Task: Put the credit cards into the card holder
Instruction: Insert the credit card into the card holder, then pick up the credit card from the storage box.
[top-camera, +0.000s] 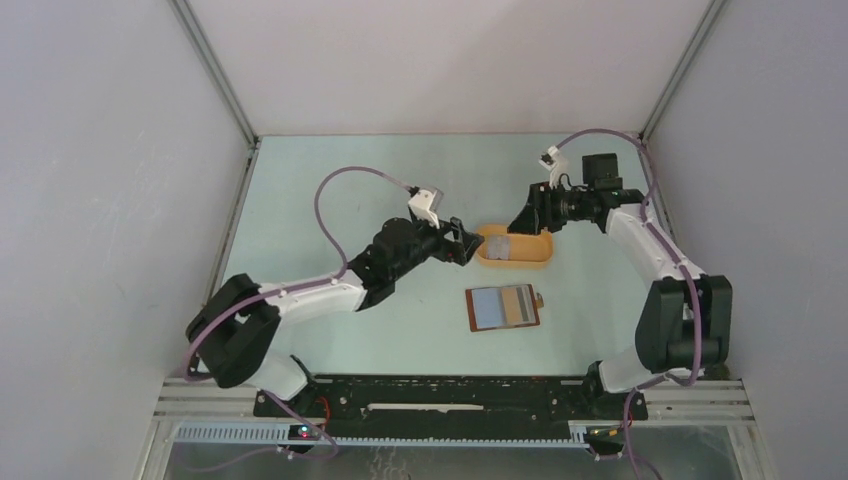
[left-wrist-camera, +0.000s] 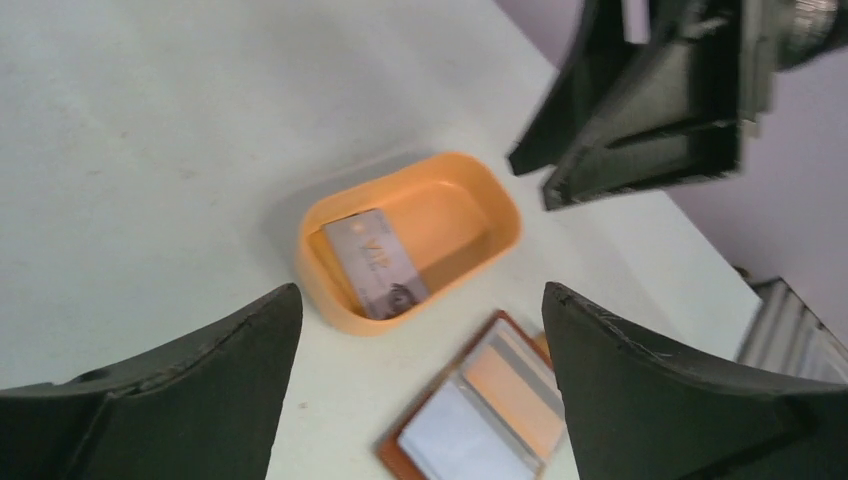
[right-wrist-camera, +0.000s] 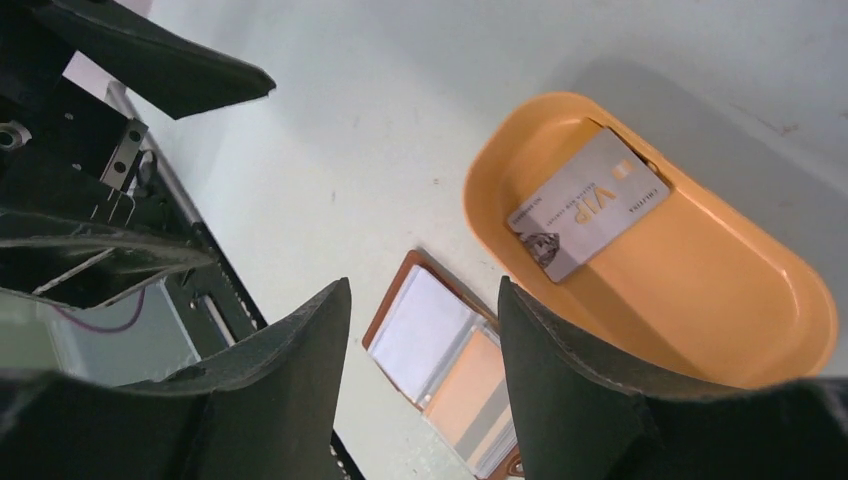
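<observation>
Hovering at the left end of the orange tray (top-camera: 515, 265), the left hand (top-camera: 468, 243) has its fingers wide apart and holds nothing. Inside the tray lies one grey credit card (right-wrist-camera: 588, 203) with "VIP" printed on it, and it seems to rest partly up against the back wall. On the near side of the tray, not touching it, the card holder (top-camera: 522, 306) lies open on the tabletop (top-camera: 330, 200), with a pale card (top-camera: 487, 308) in its left pocket. Above the right end of the tray, the right hand (top-camera: 527, 215) is also spread and empty. I judge the card to be light, stiff and slippery. Lying flat it gives little to pinch, so the edge raised at the wall looks like the best place to take hold. The soft leather holder may slide when a card is pushed in.
</observation>
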